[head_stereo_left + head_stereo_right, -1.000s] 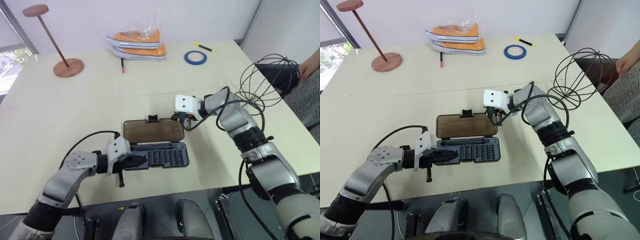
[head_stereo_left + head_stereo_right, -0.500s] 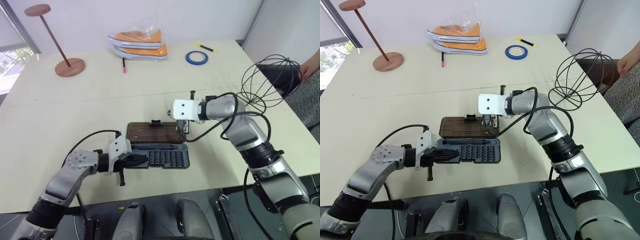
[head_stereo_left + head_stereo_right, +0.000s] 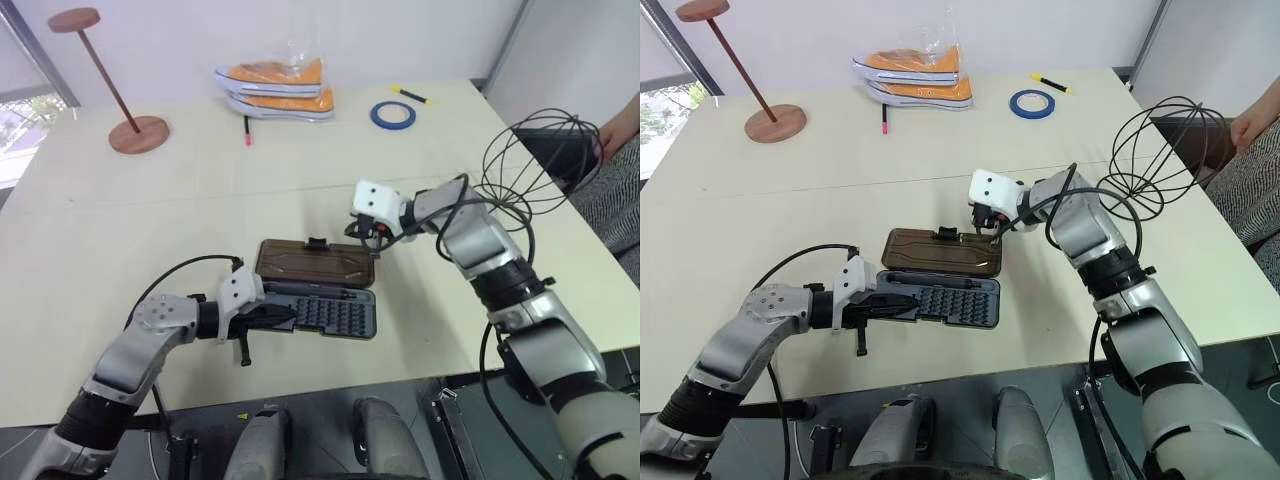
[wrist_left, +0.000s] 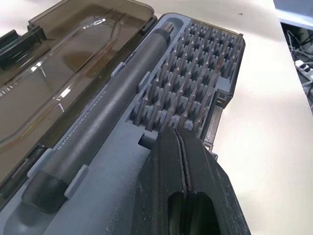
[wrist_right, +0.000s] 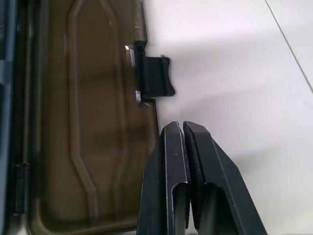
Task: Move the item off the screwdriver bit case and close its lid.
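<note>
The screwdriver bit case point(image 3: 335, 315) lies open near the table's front edge, a grey driver handle point(image 4: 98, 127) and rows of bits in its tray. Its brown lid point(image 3: 318, 263) lies back on the far side with the black latch point(image 5: 155, 76) at its far edge. My right gripper point(image 3: 372, 238) is shut, its tips at the lid's far right corner, close to the latch. My left gripper point(image 3: 278, 318) is shut too, its tips on the tray's left part beside the bit rows point(image 4: 195, 83). The item point(image 3: 1165, 155), a black wire globe, stands at the table's right side, well apart from the case.
At the far side of the table stand a wooden stand point(image 3: 125, 100), bagged orange shoes point(image 3: 275, 85), a blue tape roll point(image 3: 392, 115), a yellow marker point(image 3: 408, 95) and a pink pen point(image 3: 246, 130). A person's arm point(image 3: 628, 115) shows at the right edge.
My right gripper swung left over the lid's far edge, then came back to its far right corner. The case has turned slightly. The left gripper stayed put.
</note>
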Motion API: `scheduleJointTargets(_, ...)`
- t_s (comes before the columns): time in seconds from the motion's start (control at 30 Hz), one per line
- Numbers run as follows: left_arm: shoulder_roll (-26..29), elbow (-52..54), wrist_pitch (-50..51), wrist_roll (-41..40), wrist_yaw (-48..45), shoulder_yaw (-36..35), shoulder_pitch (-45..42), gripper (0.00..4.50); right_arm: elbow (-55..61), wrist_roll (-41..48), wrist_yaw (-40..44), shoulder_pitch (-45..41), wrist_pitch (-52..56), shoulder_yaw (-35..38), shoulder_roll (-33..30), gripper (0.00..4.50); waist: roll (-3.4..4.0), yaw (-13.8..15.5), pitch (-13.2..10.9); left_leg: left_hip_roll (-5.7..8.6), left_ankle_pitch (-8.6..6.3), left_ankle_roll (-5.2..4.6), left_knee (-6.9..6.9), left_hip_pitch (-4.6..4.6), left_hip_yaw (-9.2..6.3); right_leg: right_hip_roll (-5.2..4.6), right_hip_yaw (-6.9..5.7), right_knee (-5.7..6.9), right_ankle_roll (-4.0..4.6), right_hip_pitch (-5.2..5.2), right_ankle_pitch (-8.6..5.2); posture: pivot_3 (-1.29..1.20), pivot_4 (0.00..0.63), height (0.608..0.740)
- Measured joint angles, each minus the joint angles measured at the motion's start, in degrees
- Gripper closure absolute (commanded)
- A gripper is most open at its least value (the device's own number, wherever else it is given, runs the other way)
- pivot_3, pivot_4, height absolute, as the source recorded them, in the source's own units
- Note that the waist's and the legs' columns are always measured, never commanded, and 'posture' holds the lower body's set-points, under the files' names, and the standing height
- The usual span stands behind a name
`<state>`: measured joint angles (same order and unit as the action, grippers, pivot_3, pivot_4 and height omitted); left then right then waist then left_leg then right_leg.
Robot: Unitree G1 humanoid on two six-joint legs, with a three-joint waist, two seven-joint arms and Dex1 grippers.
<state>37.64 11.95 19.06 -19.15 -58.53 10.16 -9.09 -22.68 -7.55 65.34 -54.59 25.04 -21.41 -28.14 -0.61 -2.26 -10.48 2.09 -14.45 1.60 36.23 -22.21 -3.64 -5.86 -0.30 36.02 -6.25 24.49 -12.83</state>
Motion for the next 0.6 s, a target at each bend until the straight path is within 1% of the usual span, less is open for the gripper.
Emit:
scheduleJointTargets(0.1, -0.3, 0.1, -0.9, 0.1, 0.3, -0.2, 0.8, 4.5, -5.9, 0.5, 1.7, -1.8, -0.6, 0.0, 0.4, 4.44, 0.0, 0.0, 0.0, 0.0, 0.0, 0.0, 0.0, 0.0, 0.0, 0.0, 0.0, -0.01, 0.0, 0.0, 0.0, 0.0, 0.15, 0.74)
scheduleJointTargets(0.13, -0.5, 0.2, -1.1, 0.1, 0.5, -0.3, 1.2, 4.5, -7.6, 0.5, 2.1, -2.2, -0.9, 0.0, 0.4, 3.89, 0.0, 0.0, 0.0, 0.0, 0.0, 0.0, 0.0, 0.0, 0.0, 0.0, 0.0, 0.0, 0.0, 0.0, 0.0, 0.0, 0.15, 0.74)
scheduleJointTargets(0.17, -0.5, 0.4, -1.3, 0.1, 0.8, -0.4, 1.6, 4.5, -9.1, 0.5, 2.3, -2.6, -1.5, -0.1, 0.5, 3.63, 0.0, 0.0, 0.0, 0.0, 0.0, 0.0, 0.0, 0.0, 0.0, 0.0, 0.0, 0.0, 0.0, 0.0, 0.0, 0.0, 0.15, 0.74)
scheduleJointTargets(0.3, -0.6, 0.8, -1.9, 0.2, 1.5, -0.5, 2.4, 4.5, -12.7, -0.2, 2.5, -3.3, -4.7, -0.2, 0.9, 1.61, 0.0, 0.0, 0.0, 0.0, 0.0, 0.0, 0.0, 0.0, 0.0, 0.0, 0.0, 0.01, 0.0, 0.0, 0.0, 0.0, 0.15, 0.74)
scheduleJointTargets(0.6, -0.6, 2.2, 0.0, 0.0, 2.4, -0.5, 2.4, 4.5, -17.6, -1.4, 2.6, -3.5, -9.0, -0.7, 2.3, 1.61, 0.01, -0.1, 0.0, 0.01, 0.0, 0.0, 0.0, 0.0, 0.0, 0.0, 0.0, 0.01, 0.0, 0.0, 0.0, 0.0, 0.15, 0.74)
